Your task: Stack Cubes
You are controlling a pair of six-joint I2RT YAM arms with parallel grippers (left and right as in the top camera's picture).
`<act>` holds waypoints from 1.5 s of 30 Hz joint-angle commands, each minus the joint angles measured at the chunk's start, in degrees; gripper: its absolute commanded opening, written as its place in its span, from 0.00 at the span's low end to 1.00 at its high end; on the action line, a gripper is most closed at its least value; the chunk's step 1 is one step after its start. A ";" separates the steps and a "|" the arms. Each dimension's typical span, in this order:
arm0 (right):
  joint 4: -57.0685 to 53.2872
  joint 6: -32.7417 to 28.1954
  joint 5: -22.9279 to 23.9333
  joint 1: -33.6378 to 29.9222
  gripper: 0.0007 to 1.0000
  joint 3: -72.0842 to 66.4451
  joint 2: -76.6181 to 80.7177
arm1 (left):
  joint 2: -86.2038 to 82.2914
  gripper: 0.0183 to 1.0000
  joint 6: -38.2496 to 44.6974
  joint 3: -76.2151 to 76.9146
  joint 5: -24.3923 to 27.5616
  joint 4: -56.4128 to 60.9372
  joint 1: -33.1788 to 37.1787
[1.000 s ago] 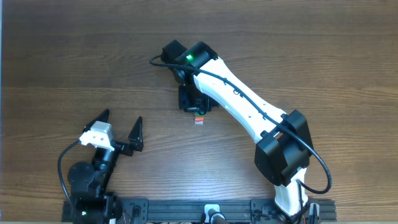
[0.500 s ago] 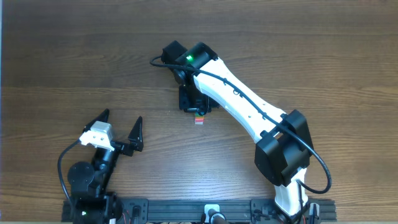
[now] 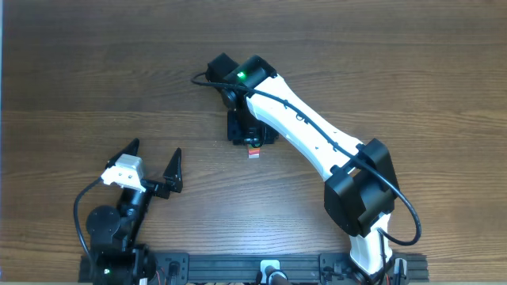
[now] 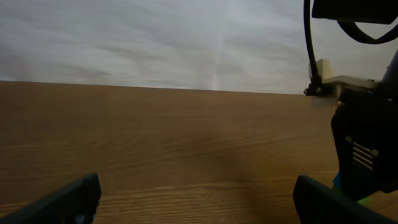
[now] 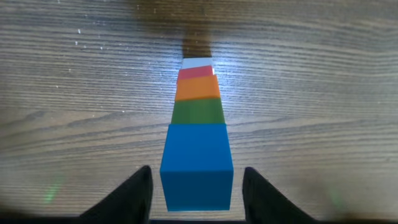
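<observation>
A stack of cubes stands mid-table: a blue cube on top, then a green cube, an orange cube, a red cube and a white one at the bottom. In the top view just the stack's foot peeks out under the arm. My right gripper hangs straight above the stack and is open, one finger on each side of the blue cube with a thin gap. My left gripper sits open near its base at the lower left, holding nothing.
The bare wooden table stretches all around the stack. The right arm crosses diagonally from the lower right. Its dark gripper body fills the side of the left wrist view.
</observation>
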 commanded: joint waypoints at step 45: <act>45.20 -34.77 10.01 -38.47 0.99 -53.11 -64.54 | -0.35 1.00 0.66 -0.26 0.37 -0.09 -0.28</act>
